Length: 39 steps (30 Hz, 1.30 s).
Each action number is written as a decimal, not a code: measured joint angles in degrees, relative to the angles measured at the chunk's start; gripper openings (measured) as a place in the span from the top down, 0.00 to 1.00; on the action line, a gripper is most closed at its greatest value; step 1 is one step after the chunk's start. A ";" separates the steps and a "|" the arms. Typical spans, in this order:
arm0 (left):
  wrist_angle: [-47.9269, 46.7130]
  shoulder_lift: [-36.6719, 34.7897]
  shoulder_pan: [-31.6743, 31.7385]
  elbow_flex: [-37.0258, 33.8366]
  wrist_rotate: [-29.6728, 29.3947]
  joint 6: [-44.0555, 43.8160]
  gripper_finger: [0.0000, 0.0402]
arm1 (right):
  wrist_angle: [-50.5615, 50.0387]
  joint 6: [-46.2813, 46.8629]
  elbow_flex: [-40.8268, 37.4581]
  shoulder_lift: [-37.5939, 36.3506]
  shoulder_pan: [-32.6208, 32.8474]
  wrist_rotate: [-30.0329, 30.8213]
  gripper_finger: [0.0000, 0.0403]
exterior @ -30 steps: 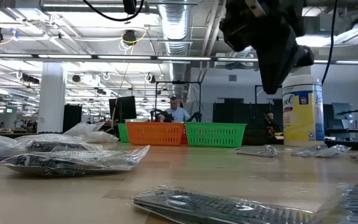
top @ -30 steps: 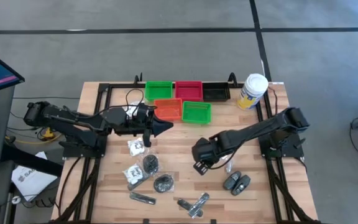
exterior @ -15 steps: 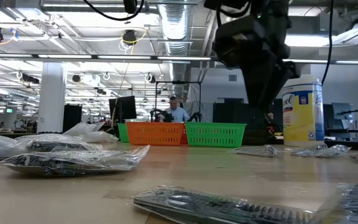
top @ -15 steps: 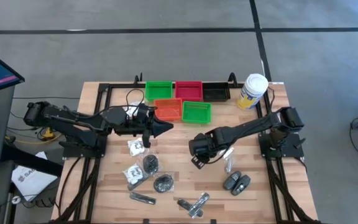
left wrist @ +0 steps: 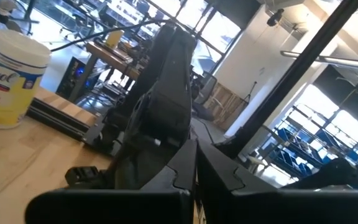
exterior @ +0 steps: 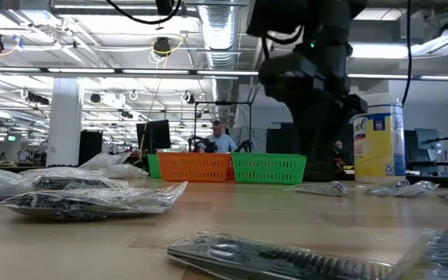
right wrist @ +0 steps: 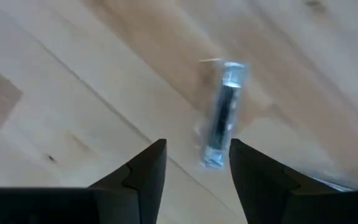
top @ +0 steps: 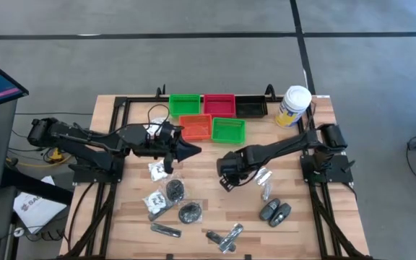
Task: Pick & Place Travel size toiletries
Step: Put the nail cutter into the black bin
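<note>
Several bagged toiletries lie at the table's (top: pixel 208 217) near edge — black pieces (top: pixel 190 213), slim tubes (top: pixel 224 237), grey ovals (top: pixel 274 211), clear packets (top: pixel 157 170) on the left. Right gripper (top: pixel 226 182) is mid-table, fingers (right wrist: pixel 143 172) apart, holding nothing; a slim silvery tube (right wrist: pixel 222 115) lies loose on the wood just ahead of them. Left gripper (top: pixel 191 148) hovers left of centre, clamped shut, empty. Farther back — green, orange and red trays (top: pixel 209 115) and a white canister (top: pixel 295 105).

Grey floor (top: pixel 193 50) crossed by dark lines surrounded the wooden bench (top: pixel 208 198); beyond it, ceiling ducts (exterior: pixel 216 31) and strip lights (exterior: pixel 115 71) hung overhead
</note>
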 joint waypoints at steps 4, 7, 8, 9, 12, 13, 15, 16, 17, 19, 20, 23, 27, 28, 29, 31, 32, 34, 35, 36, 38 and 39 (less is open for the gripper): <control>-0.46 -0.02 -0.02 -0.02 0.95 -0.94 0.98 | -0.51 2.14 -0.06 0.70 1.17 0.44 0.58; -0.69 -0.02 -0.01 -0.02 0.94 -0.93 0.98 | -0.57 3.57 -0.05 0.70 1.28 1.61 0.58; -0.76 -0.02 0.00 -0.02 0.94 -0.92 0.98 | -0.56 3.69 -0.06 0.70 1.12 1.90 0.58; -0.75 -0.02 0.00 -0.02 0.94 -0.92 0.98 | -0.34 4.05 -0.05 0.68 0.87 1.94 0.58; -0.76 -0.02 -0.01 -0.02 0.93 -0.91 0.98 | 0.73 4.77 -0.07 0.68 0.04 1.88 0.58; -0.79 -0.02 0.00 -0.02 0.94 -0.90 0.98 | 1.73 4.75 -0.05 0.76 -0.16 1.88 0.58; -0.79 -0.02 -0.01 -0.02 0.93 -0.90 0.98 | 2.69 4.85 -0.03 1.18 -0.62 1.79 0.58; -0.81 -0.02 0.00 -0.02 0.94 -0.90 0.98 | 2.37 4.88 -0.08 1.22 -0.62 1.73 0.58; -0.81 -0.02 -0.02 -0.02 0.94 -0.90 0.98 | 2.08 4.88 -0.09 1.22 -0.60 1.73 0.58; -0.81 -0.02 -0.02 -0.02 1.07 -0.90 0.98 | 2.34 5.40 -0.03 1.48 -0.43 1.62 0.58; -0.81 -0.02 -0.02 -0.02 1.44 -0.90 0.98 | 2.24 6.22 -0.02 1.74 -0.35 1.18 0.58; -0.83 -0.02 -0.02 -0.02 2.13 -0.92 0.98 | 1.05 10.03 -0.07 1.78 0.03 0.71 0.58; -0.93 -0.02 -0.02 -0.02 2.40 -0.92 0.98 | -1.10 15.70 -0.09 1.77 0.60 0.66 0.58; -1.05 -0.02 -0.02 -0.02 2.40 -0.92 0.98 | -0.92 16.22 -0.07 1.77 0.69 0.68 0.58; -1.07 -0.02 -0.02 -0.02 2.40 -0.92 0.98 | -0.81 16.69 -0.06 1.76 0.67 0.65 0.58; -1.06 -0.02 -0.02 -0.02 2.40 -0.92 0.98 | -0.55 17.27 -0.07 1.77 0.69 0.64 0.58; -1.07 -0.02 -0.02 -0.02 2.40 -0.92 0.98 | -0.51 17.30 -0.07 1.75 0.68 0.64 0.58; -1.07 -0.02 -0.02 -0.02 2.40 -0.92 0.98 | -0.57 17.27 -0.07 1.75 0.67 0.64 0.58; -1.05 -0.02 -0.02 -0.02 2.40 -0.92 0.98 | -0.61 17.27 -0.06 1.76 0.67 0.66 0.58; -1.05 -0.02 -0.02 -0.02 2.40 -0.92 0.98 | -0.70 17.27 -0.07 1.75 0.67 0.66 0.58; -1.05 -0.02 -0.02 -0.02 2.40 -0.92 0.98 | -0.79 17.31 -0.07 1.75 0.68 0.64 0.58; -1.05 -0.02 -0.02 -0.02 2.38 -0.92 0.98 | -0.77 17.32 -0.07 1.75 0.69 0.64 0.58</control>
